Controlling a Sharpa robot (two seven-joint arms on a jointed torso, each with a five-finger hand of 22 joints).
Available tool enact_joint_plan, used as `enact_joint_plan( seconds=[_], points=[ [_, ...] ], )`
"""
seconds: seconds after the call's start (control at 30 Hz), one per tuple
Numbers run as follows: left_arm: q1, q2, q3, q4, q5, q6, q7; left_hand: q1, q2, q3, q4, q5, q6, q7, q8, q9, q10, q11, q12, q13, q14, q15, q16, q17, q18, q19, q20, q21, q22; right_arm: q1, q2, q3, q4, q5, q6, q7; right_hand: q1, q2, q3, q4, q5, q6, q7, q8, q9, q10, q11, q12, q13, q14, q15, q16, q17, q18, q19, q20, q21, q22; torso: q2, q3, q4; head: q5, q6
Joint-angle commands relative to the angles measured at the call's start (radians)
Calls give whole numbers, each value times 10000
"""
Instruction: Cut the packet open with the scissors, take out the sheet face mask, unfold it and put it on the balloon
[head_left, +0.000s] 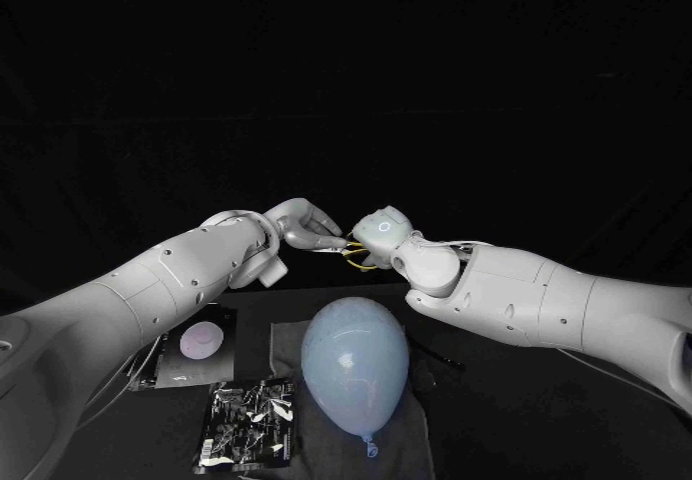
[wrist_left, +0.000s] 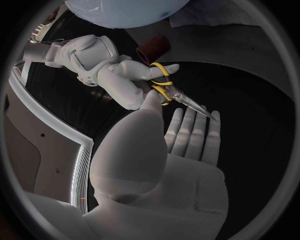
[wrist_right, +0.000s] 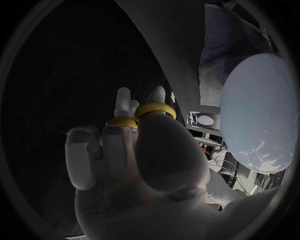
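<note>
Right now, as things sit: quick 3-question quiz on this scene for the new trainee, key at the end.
1. Short answer: which hand holds the scissors?
2. True or false: the packet lies on top of the balloon.
3. Pick one: the balloon rests on A) a grey cloth, B) the packet, C) the scissors.

Key
1. The right hand; its fingers pass through the yellow handles.
2. False: the packet lies beside the balloon, not on it.
3. A.
</note>
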Motion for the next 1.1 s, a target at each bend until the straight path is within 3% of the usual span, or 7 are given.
enact_joint_plan(
  seconds=[0.03,0.43,0.5,0.77,0.97,1.1],
  points=[
    [18,13,-7,46,66,466,-149,48,87,63,-10,-24,135,588,76,16,112,13,-28,0,61,-22,-26,-1,182,384,16,102,41,21,-29,9,90,-229,-156,-91,1216,1148,-216,57,-2,74,-7,-42,8,659,-573,1,-8,542,-110,3,7,-139,1072,65,36,2631,83,-6,11,0,49],
    [14,58,-72,89,55,666,-58,340,447,-8,-12,-22,774,274,335,101,913,-285,69,23,802,-307,276,142,473,1072,10,342,61,22,-31,10,288,-231,-134,-98,1217,1146,-212,67,-1,81,-10,-45,10,667,-574,-5,-14,542,-111,3,8,-139,1072,65,36,2631,242,-26,-9,71,174],
    [14,56,-76,89,54,706,-56,409,604,18,-3,-21,934,214,385,112,1112,-351,86,26,951,-370,335,180,532,1177,9,380,60,22,-38,11,338,-234,-133,-107,1217,1146,-212,67,-1,81,-10,-45,10,667,-574,-5,-14,542,-111,3,8,-139,1072,65,36,2631,267,-22,-5,78,177],
    [13,28,-81,119,47,987,-162,740,992,227,-23,-20,1152,121,404,95,1402,-451,52,19,1074,-442,356,227,545,1176,16,331,22,22,-46,12,376,-290,-129,-170,1226,1141,-207,74,-2,89,-14,-49,12,675,-577,-13,-22,543,-113,3,11,-139,1072,64,36,2631,331,-31,-5,73,185],
    [13,-2,-82,138,41,1176,-294,1544,1352,823,-117,-13,1521,-36,509,132,1858,-652,66,11,1465,-640,535,362,613,1350,3,388,36,22,-69,25,409,-368,-132,-246,1239,1136,-202,77,-1,95,-18,-53,14,681,-580,-20,-29,545,-116,8,24,-139,1072,64,36,2631,376,-24,-12,91,195],
    [13,-18,-82,152,31,1276,-354,1821,1356,1169,-61,-14,1697,-89,561,167,2128,-726,40,4,1619,-709,598,447,609,1364,5,367,21,22,-64,35,426,-404,-130,-288,1240,1132,-202,79,-1,97,-18,-54,14,683,-580,-22,-32,546,-117,10,29,-139,1072,63,36,2631,442,-31,21,55,255]
  ],
)
